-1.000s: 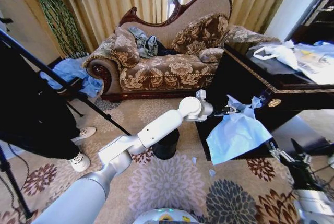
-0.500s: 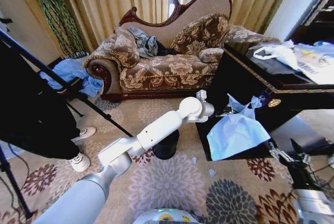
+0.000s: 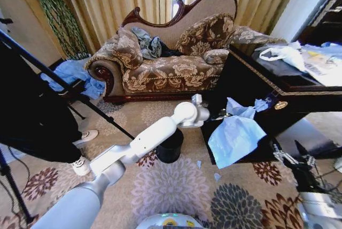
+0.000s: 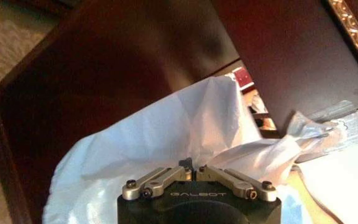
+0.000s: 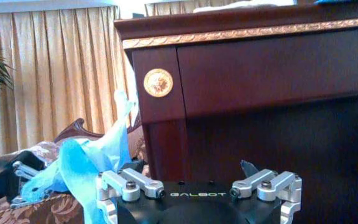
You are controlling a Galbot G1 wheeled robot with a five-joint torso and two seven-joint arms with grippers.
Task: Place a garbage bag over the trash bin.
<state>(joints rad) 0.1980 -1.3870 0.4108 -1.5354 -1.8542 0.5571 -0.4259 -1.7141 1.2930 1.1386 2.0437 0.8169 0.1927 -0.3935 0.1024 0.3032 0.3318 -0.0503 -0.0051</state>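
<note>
Beside the dark wooden cabinet (image 3: pixel 278 93), left gripper (image 3: pixel 220 114) is extended out over the carpet (image 3: pixel 176 191), fingers pinched together on the left side of the garbage bag (image 3: pixel 235 138). The wrist view confirms it: both fingers meet on a fold of the film (image 4: pixel 185 135).

Bag hangs limp below the grip, draped against the cabinet's front, mouth not opened. Trash bin (image 3: pixel 170 146) stands on the carpet under the left forearm, in front of the sofa (image 3: pixel 171 63); bag and bin sit near each other but apart.

Right gripper (image 5: pixel 201 186) is parked low at the robot's right side, fingers spread apart, holding nothing.

Risks, as judged from here:
- Single pinch point on thin film; a quick swing could let it slip out or tear.
- Bag is collapsed, so lowering it as is would likely leave it lying on top of the rim, not around it.
- Trailing plastic may snag on the cabinet corner.
- Forearm passes close above the bin; a low sweep could tip it.
</note>
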